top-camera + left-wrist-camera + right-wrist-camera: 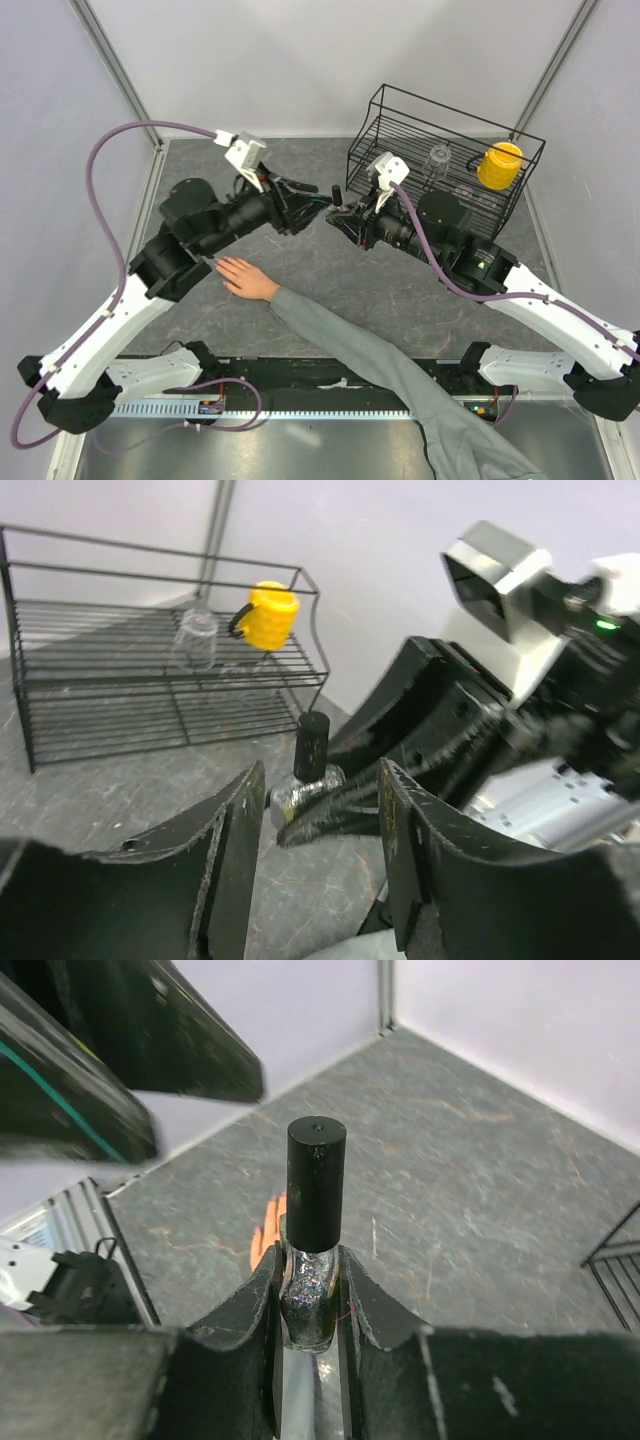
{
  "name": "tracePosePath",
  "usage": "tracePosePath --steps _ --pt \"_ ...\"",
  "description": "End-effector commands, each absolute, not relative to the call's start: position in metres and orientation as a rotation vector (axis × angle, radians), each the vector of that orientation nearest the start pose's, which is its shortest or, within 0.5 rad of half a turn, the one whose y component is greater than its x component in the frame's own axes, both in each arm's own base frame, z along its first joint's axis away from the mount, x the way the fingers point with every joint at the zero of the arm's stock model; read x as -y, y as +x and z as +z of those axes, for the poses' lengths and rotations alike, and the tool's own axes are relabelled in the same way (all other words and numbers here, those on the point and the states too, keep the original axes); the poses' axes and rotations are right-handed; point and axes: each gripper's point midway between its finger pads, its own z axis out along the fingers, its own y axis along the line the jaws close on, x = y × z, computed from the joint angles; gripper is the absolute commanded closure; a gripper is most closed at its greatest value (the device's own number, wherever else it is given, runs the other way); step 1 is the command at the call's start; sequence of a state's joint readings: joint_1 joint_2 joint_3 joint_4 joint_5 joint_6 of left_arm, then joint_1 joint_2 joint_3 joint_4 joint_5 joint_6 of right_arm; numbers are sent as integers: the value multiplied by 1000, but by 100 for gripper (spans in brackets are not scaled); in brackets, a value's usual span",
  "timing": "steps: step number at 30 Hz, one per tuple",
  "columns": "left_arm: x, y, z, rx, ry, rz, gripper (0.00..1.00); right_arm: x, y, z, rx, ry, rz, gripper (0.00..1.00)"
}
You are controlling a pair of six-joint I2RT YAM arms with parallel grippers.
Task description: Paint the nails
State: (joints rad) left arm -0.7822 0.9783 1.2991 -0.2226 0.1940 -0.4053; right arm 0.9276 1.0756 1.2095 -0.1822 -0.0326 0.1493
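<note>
— Between the jaws of the right claw (308,1295), what is held?
— A nail polish bottle (306,1310) is clamped there by its glittery glass body, upright, and its black cap (316,1185) is left clear above the fingers (250,1305).
— And the left claw (320,780)?
— Its jaws are seen parted at a middling width, and nothing is gripped. The cap is framed in the gap just ahead of its fingertips (248,790); no contact with it can be made out.
— How are the two claws set?
— They are pointed tip to tip, close together, above the grey table (330,290).
— Where are the nails (224,266) found?
— They are borne on a bare hand (246,277) laid flat on the table, apart from both claws on the side toward the arm bases, beside the left arm (165,265). The hand is pointed toward that arm, and the nails are too small to be told apart. A grey sleeve (380,355) is stretched from the wrist toward the near edge. From the right wrist the hand is glimpsed as a blur beyond the bottle.
— And farther out?
— Behind the right claw a black wire rack (455,112) is stood by the far wall; a yellow mug (498,166) and a clear glass jar (437,160) are kept inside it.
</note>
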Motion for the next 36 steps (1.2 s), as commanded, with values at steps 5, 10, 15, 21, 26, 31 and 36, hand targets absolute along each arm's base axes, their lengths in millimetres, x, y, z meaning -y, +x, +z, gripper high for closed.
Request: tracePosePath --steps 5,10,15,21,26,31,36 --pt "288 224 457 -1496 403 -984 46 -301 224 411 -1512 -583 821 100" --pt "296 225 453 -1498 410 -994 52 -301 222 410 -1514 -585 831 100" --pt "303 225 451 -1500 416 -1015 56 -303 219 412 -1507 -594 850 100" --pt "312 214 443 -1496 491 -1072 67 -305 209 420 -1467 -617 907 100" --pt "317 156 442 -1324 822 -1308 98 -309 175 432 -1339 -733 1047 100" --pt "299 99 426 -1137 1200 -1696 98 -304 82 477 -922 -966 1421 100" --pt "286 74 408 -1040 1416 -1811 98 -300 40 493 -768 -1099 1641 100"
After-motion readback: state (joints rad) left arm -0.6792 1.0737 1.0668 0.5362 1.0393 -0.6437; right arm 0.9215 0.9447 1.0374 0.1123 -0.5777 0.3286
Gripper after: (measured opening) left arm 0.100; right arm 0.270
